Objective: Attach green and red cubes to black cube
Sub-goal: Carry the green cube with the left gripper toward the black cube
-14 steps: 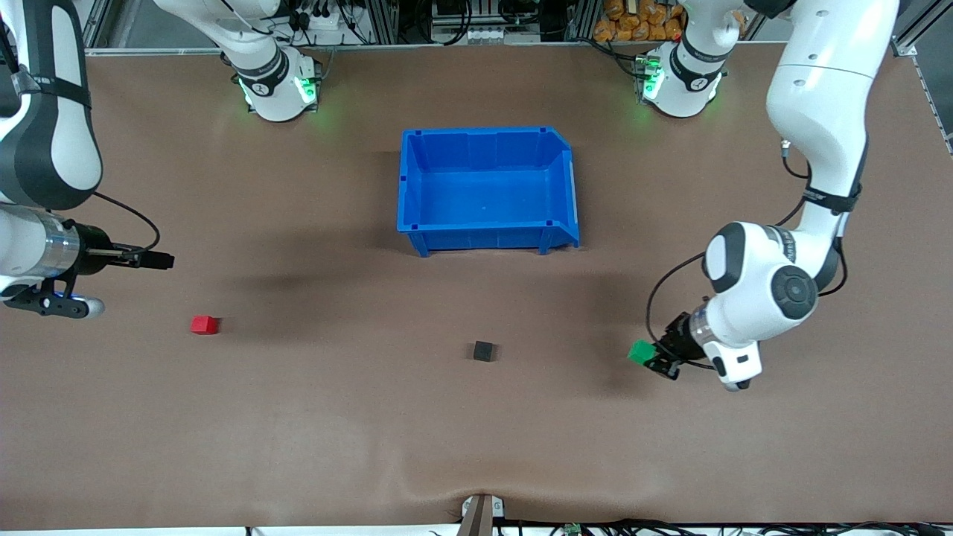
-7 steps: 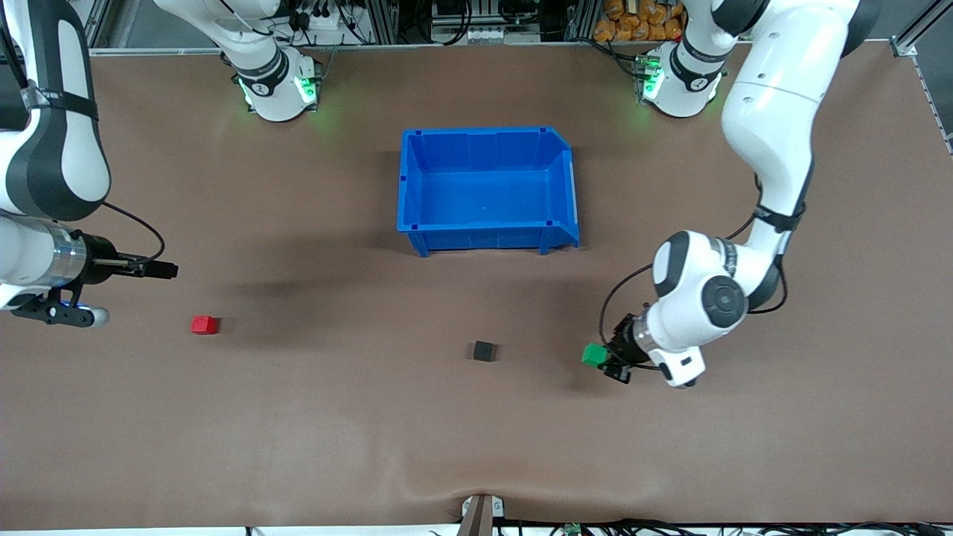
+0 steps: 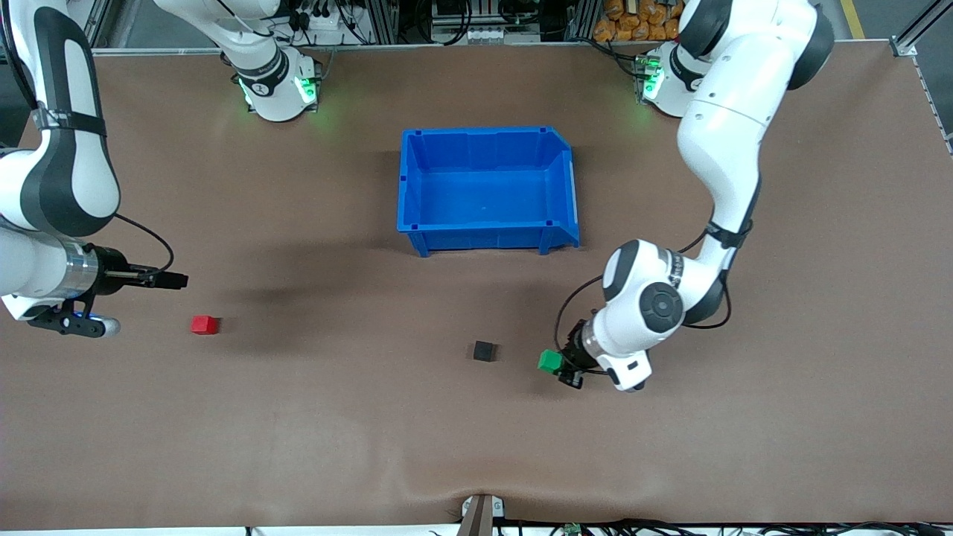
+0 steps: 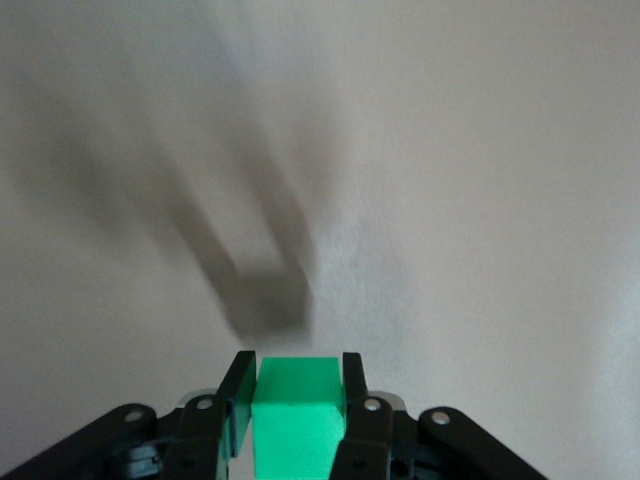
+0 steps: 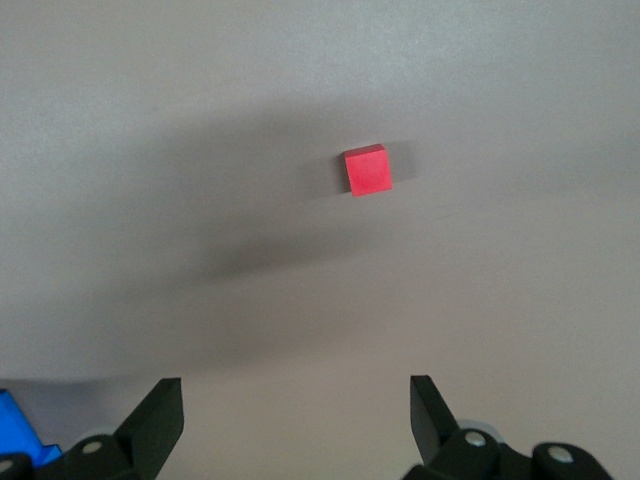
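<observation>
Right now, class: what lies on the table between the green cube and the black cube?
Nothing: the front view shows bare brown table between the green cube, held in the left gripper, and the black cube.

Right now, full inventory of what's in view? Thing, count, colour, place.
green cube: 1, bright green, held between the left gripper's fingers, over bare table beside the black cube, toward the left arm's end
black cube: 1, matte black, on the table, nearer the front camera than the blue bin
red cube: 1, bright red, on the table toward the right arm's end, untouched
blue bin: 1, blue, mid-table, nothing visible inside
table: 1, brown surface
left gripper: 1, black, shut on the green cube
right gripper: 1, black, open, over the table beside the red cube
</observation>
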